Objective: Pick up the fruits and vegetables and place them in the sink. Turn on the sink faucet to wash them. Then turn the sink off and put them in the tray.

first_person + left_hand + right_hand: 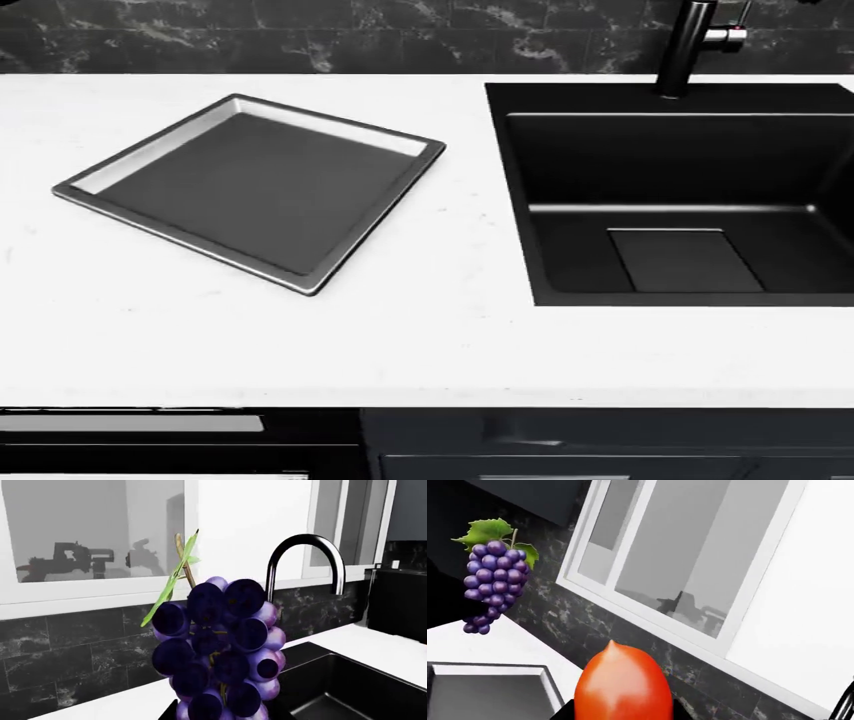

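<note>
Our fingers themselves barely show. In the left wrist view the bunch of purple grapes fills the near field, upright, its stem and green leaf pointing up and its lower end running out of the picture where our left fingers would be. We cannot tell from this how far those fingers are open or whether they grip the bunch. In the right wrist view the red tomato sits right at the camera between dark finger parts at the picture's lower edge. It looks seated between our right fingers, but the contact is cut off, so we cannot tell their opening.

Beyond the tomato, the same grapes hang high above the white bench, with a corner of the grey tray below them.

Behind the grapes in the left wrist view rise the curved black faucet, the window and the dark marble backsplash, with the black sink just beside the bunch.

From the head view neither arm shows. The tray lies turned at an angle on the bench's left half, well apart from the sink set in the right half. The faucet stands at the sink's back rim with its silver lever.
</note>
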